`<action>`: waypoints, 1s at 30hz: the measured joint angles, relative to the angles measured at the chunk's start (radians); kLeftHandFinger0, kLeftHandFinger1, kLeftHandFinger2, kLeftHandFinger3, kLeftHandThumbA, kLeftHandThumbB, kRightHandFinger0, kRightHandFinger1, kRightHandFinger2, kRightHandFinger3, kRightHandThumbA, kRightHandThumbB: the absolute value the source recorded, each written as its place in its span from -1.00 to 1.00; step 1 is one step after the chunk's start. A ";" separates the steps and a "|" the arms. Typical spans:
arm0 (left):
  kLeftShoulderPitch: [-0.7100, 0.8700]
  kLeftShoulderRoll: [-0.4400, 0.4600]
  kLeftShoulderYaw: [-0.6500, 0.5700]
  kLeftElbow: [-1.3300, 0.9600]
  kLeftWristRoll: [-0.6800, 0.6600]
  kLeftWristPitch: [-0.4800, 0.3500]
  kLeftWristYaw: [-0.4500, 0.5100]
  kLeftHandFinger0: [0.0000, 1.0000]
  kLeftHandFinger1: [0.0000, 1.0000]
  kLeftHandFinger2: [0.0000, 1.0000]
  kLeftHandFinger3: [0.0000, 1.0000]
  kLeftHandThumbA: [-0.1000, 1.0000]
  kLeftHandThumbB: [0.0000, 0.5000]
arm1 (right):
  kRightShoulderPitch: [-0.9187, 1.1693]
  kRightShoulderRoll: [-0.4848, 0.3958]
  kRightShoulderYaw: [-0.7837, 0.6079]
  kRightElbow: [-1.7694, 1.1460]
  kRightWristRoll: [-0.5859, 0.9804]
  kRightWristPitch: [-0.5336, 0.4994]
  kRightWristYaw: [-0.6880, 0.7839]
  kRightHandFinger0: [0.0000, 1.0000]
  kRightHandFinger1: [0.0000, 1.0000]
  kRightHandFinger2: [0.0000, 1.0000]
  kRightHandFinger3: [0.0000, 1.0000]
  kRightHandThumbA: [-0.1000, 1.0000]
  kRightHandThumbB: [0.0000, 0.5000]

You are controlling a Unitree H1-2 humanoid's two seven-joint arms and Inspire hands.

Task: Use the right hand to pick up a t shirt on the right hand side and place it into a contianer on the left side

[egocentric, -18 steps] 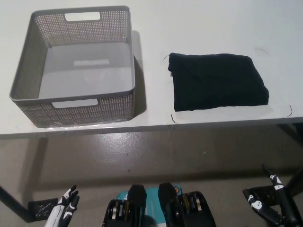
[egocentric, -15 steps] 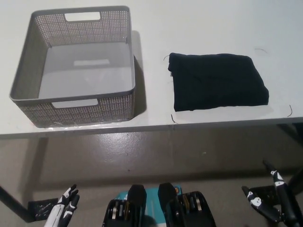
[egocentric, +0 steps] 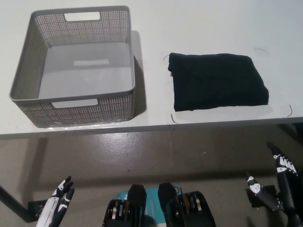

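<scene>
A folded black t-shirt (egocentric: 217,81) lies flat on the right part of the white table (egocentric: 189,28). To its left stands a grey perforated basket (egocentric: 75,101) with nothing in it. My black right hand (egocentric: 274,189) hangs below the table's front edge at the bottom right, open with fingers spread, well short of the shirt. The white left hand (egocentric: 57,205) rests low at the bottom left, fingers apart and holding nothing.
The table's front edge (egocentric: 151,127) runs across the picture between both hands and the objects. Brown floor shows below it. A few loose threads lie on the table around the shirt.
My right hand has shifted slightly right and up, turning a little. The left hand has risen a little and shifted to the left. Shirt and basket have not moved.
</scene>
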 measured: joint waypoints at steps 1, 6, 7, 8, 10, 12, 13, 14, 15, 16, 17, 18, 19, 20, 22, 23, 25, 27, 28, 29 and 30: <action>-0.007 0.000 0.000 0.000 0.001 0.000 0.000 0.82 1.00 1.00 1.00 1.00 0.93 | -0.001 0.000 0.000 -0.011 -0.006 -0.002 -0.006 1.00 1.00 1.00 1.00 0.30 1.00; -0.018 0.000 0.000 0.000 0.001 0.000 -0.002 0.88 1.00 1.00 1.00 1.00 0.94 | 0.005 0.002 0.000 -0.098 -0.022 -0.007 -0.007 1.00 1.00 1.00 1.00 0.29 1.00; -0.019 0.000 0.000 0.000 0.001 0.000 -0.003 0.88 1.00 1.00 1.00 1.00 0.95 | 0.005 0.003 -0.001 -0.114 -0.024 -0.007 -0.007 1.00 1.00 1.00 1.00 0.29 1.00; -0.021 0.000 -0.001 0.000 0.000 0.000 -0.003 0.88 1.00 1.00 1.00 1.00 0.95 | 0.004 0.004 -0.002 -0.143 -0.029 -0.005 -0.007 1.00 1.00 1.00 1.00 0.29 1.00; -0.022 0.000 -0.001 0.001 0.001 0.000 -0.003 0.87 1.00 1.00 1.00 1.00 0.95 | -0.001 0.006 -0.003 -0.164 -0.040 -0.004 -0.008 1.00 1.00 1.00 1.00 0.27 1.00; -0.022 0.000 -0.002 0.002 0.001 0.000 -0.003 0.86 1.00 1.00 1.00 1.00 0.97 | -0.013 0.007 -0.007 -0.171 -0.047 0.002 -0.008 1.00 1.00 1.00 1.00 0.22 1.00; -0.022 -0.001 -0.003 0.003 0.001 0.000 -0.003 0.86 1.00 1.00 1.00 1.00 0.94 | -0.022 0.007 -0.008 -0.171 -0.049 0.004 -0.008 1.00 1.00 1.00 1.00 0.15 1.00; -0.022 -0.001 -0.004 0.003 0.002 0.001 -0.003 0.86 1.00 1.00 1.00 1.00 0.95 | -0.033 0.007 -0.010 -0.171 -0.053 0.008 -0.007 1.00 1.00 1.00 1.00 0.09 1.00; -0.022 -0.001 -0.005 0.003 0.002 0.001 -0.003 0.85 1.00 1.00 1.00 1.00 0.92 | -0.043 0.007 -0.012 -0.171 -0.055 0.010 -0.007 1.00 1.00 1.00 1.00 0.07 1.00; -0.022 -0.001 -0.006 0.003 0.002 0.001 -0.003 0.84 1.00 1.00 1.00 1.00 0.91 | -0.056 0.007 -0.013 -0.171 -0.057 0.012 -0.007 1.00 1.00 1.00 1.00 0.06 1.00; -0.022 -0.001 -0.006 0.004 0.002 0.001 -0.003 0.84 1.00 1.00 1.00 1.00 0.96 | -0.067 0.007 -0.013 -0.171 -0.058 0.013 -0.007 1.00 1.00 1.00 1.00 0.01 1.00; -0.022 -0.001 -0.006 0.004 0.002 0.000 -0.003 0.84 1.00 1.00 1.00 1.00 1.00 | -0.079 0.007 -0.014 -0.171 -0.058 0.014 -0.007 1.00 1.00 1.00 1.00 0.00 1.00; -0.022 -0.001 -0.007 0.005 0.002 0.000 -0.003 0.84 1.00 1.00 1.00 1.00 1.00 | -0.090 0.007 -0.016 -0.171 -0.059 0.014 -0.007 1.00 1.00 1.00 1.00 0.00 1.00; -0.022 -0.001 -0.007 0.005 0.002 0.000 -0.003 0.84 1.00 1.00 1.00 1.00 0.98 | -0.098 0.007 -0.017 -0.171 -0.059 0.014 -0.007 1.00 1.00 1.00 1.00 0.04 1.00; -0.022 -0.001 -0.009 0.005 0.004 0.000 -0.003 0.85 1.00 1.00 1.00 1.00 0.96 | -0.113 0.006 -0.020 -0.170 -0.061 0.017 -0.007 1.00 1.00 1.00 1.00 0.07 1.00; -0.022 -0.001 -0.009 0.005 0.005 0.001 -0.003 0.85 1.00 1.00 1.00 1.00 0.96 | -0.118 0.006 -0.022 -0.170 -0.063 0.018 -0.007 1.00 1.00 1.00 1.00 0.07 1.00; -0.022 -0.001 -0.012 0.005 0.007 0.001 -0.003 0.87 1.00 1.00 1.00 1.00 0.95 | -0.131 0.004 -0.027 -0.168 -0.070 0.023 -0.007 1.00 1.00 1.00 1.00 0.06 1.00; -0.022 -0.001 -0.013 0.005 0.007 0.001 -0.003 0.84 1.00 1.00 1.00 1.00 0.92 | -0.137 0.000 -0.032 -0.164 -0.075 0.026 -0.007 1.00 1.00 1.00 1.00 0.07 1.00; -0.022 -0.001 -0.013 0.005 0.007 0.001 -0.003 0.82 1.00 1.00 1.00 1.00 0.92 | -0.140 -0.003 -0.035 -0.162 -0.078 0.027 -0.007 1.00 1.00 1.00 1.00 0.15 1.00; -0.022 -0.001 -0.013 0.005 0.008 0.001 -0.003 0.82 1.00 1.00 1.00 1.00 0.94 | -0.144 -0.007 -0.037 -0.158 -0.083 0.030 -0.007 1.00 1.00 1.00 1.00 0.21 1.00; -0.022 -0.001 -0.014 0.005 0.008 0.001 -0.003 0.81 1.00 1.00 1.00 1.00 0.94 | -0.149 -0.013 -0.039 -0.155 -0.090 0.035 -0.007 1.00 1.00 1.00 1.00 0.23 1.00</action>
